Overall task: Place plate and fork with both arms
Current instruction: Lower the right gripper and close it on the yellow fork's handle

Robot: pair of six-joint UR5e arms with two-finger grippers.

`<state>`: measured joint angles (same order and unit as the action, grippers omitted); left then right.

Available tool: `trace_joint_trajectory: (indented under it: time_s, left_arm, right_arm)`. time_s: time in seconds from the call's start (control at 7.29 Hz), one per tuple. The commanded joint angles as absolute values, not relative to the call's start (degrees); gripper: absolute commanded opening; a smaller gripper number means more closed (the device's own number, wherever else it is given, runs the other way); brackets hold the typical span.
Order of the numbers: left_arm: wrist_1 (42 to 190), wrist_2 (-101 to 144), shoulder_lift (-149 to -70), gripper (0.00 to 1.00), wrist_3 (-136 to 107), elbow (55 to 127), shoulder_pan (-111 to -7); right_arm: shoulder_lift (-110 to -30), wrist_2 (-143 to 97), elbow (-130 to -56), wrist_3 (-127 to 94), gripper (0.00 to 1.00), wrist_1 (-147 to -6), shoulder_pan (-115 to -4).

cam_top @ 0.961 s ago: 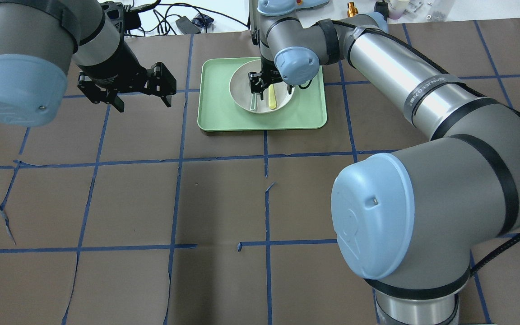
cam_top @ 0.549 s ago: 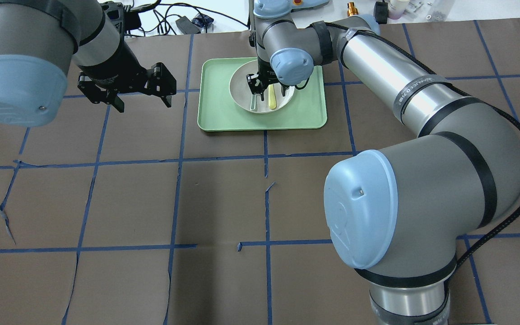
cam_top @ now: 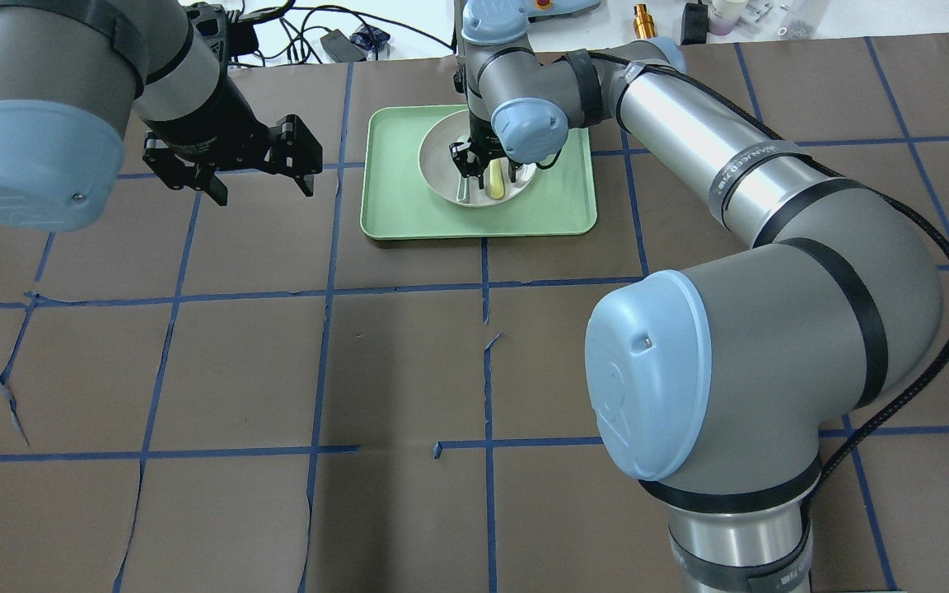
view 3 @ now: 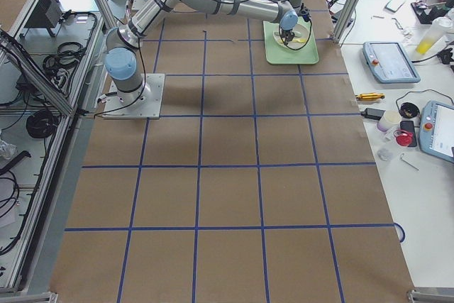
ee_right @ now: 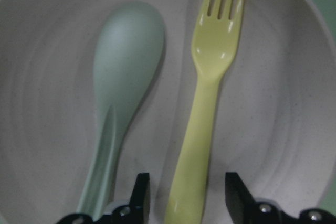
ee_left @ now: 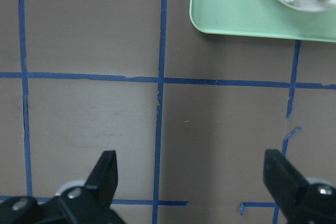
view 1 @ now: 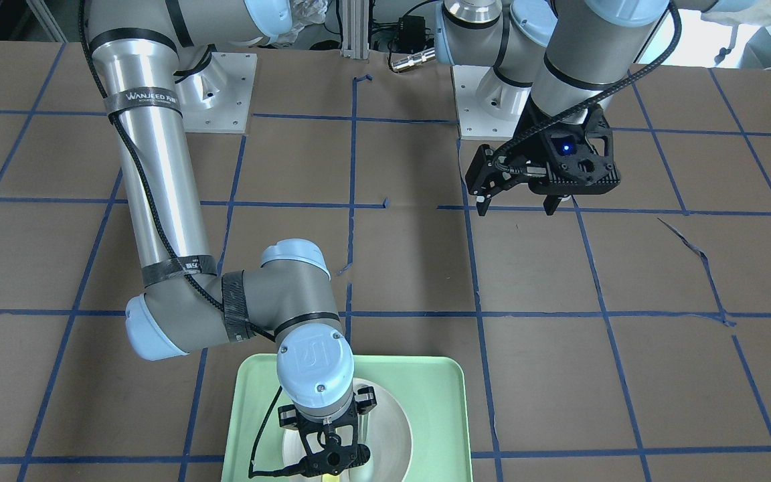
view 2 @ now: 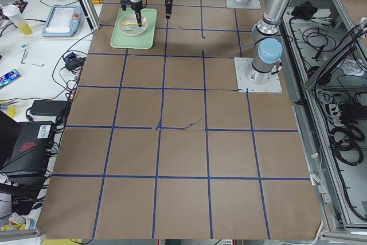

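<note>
The white plate (cam_top: 440, 169) sits in the light-green tray (cam_top: 392, 210) at the far middle of the table. The pale-yellow fork (cam_top: 497, 184) and a grey-green spoon (cam_top: 463, 191) lie side by side in the plate. My right gripper (cam_top: 489, 169) is low over the plate and open. In the right wrist view its fingertips (ee_right: 139, 198) stand either side of the fork's handle (ee_right: 207, 93), without closing on it; the spoon (ee_right: 126, 61) lies to the left on the plate (ee_right: 294, 108). My left gripper (cam_top: 260, 183) is open and empty above the table, left of the tray.
The tray (view 1: 439, 402) reaches the bottom edge of the front view, with the left gripper (view 1: 516, 206) far from it. The left wrist view shows brown table with blue tape and the tray's corner (ee_left: 236, 11). Cables and small items (cam_top: 343, 41) lie beyond the far edge.
My right gripper has shifted from over the spoon toward the fork and come lower in the plate; its elbow has swung left. The left arm has not moved.
</note>
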<state>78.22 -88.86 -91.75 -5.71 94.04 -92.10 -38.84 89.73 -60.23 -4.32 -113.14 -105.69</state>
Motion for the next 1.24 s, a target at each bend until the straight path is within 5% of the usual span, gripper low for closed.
trace_joint_trajectory:
  time_s: [0.0,0.82,1.1]
  left_arm:
    - [78.2,-88.9,-91.8,1.00,-5.7,94.0,-92.1]
    - [78.2,-88.9,-91.8,1.00,-5.7,94.0,-92.1]
    - [78.2,-88.8,-91.8,1.00,-5.7,94.0,-92.1]
  right_arm:
    - [-38.8,89.8,-60.2,-4.3,0.52,-113.2,-105.6]
    - [-38.8,89.8,-60.4,-4.3,0.10,-113.1,-105.6]
    - [-42.0,89.8,-60.5,-4.8,0.10,-112.8,-105.6]
